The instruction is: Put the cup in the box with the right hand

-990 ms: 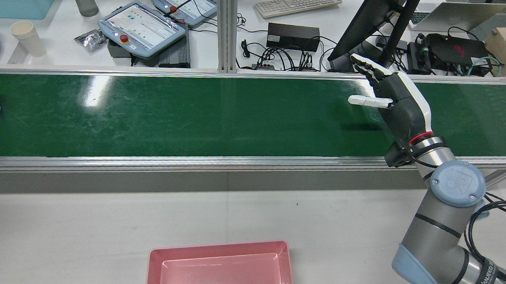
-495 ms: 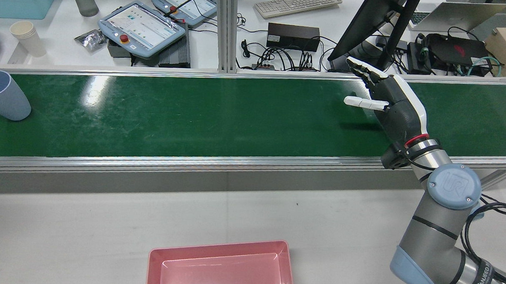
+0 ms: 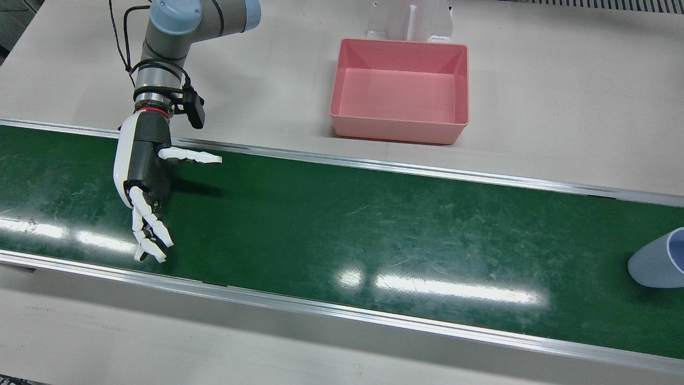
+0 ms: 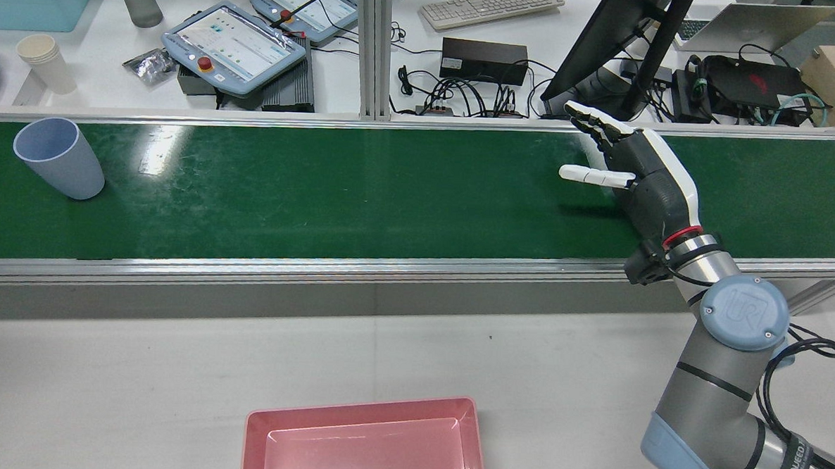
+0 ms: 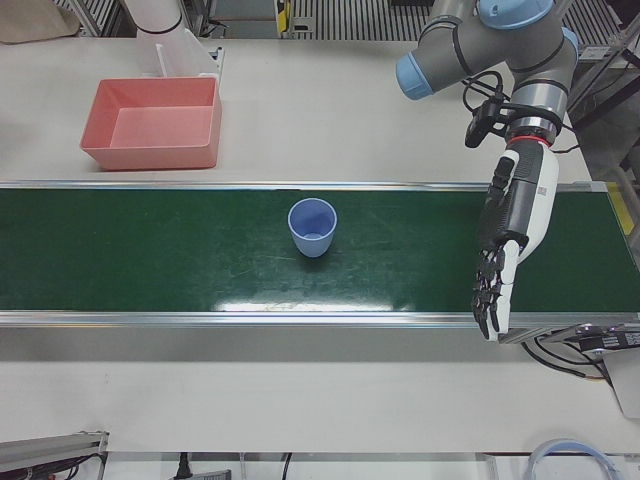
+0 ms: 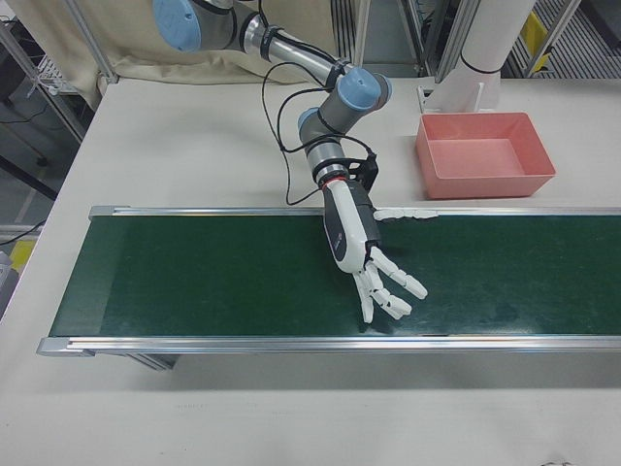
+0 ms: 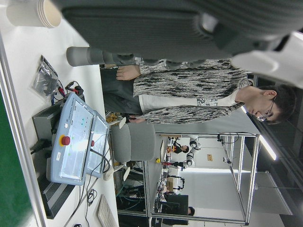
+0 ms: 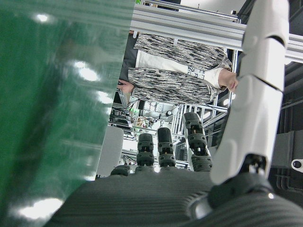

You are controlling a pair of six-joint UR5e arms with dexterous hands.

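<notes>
A pale blue cup [image 4: 58, 157] stands upright, mouth up, on the green belt [image 4: 363, 190], far to the left in the rear view. It also shows at mid-belt in the left-front view [image 5: 312, 227] and at the right edge of the front view [image 3: 660, 259]. My right hand [image 4: 645, 177] hovers over the belt's other end, open, fingers stretched and thumb out, holding nothing and far from the cup. My left hand [image 5: 515, 225] is open, out of sight of the outside views. The pink box [image 4: 366, 444] sits empty on the white table.
Silver rails [image 4: 317, 265] edge the belt on both sides. Behind it are teach pendants [image 4: 232, 47], a keyboard [image 4: 491, 5], a monitor stand [image 4: 609, 45], cables and stacked paper cups [image 4: 44, 62]. A person in a patterned top [image 7: 189, 90] stands past the far side.
The cup has travelled along the belt from the left edge of the rear view toward the right. My right hand has shifted slightly left and further over the belt, still open.
</notes>
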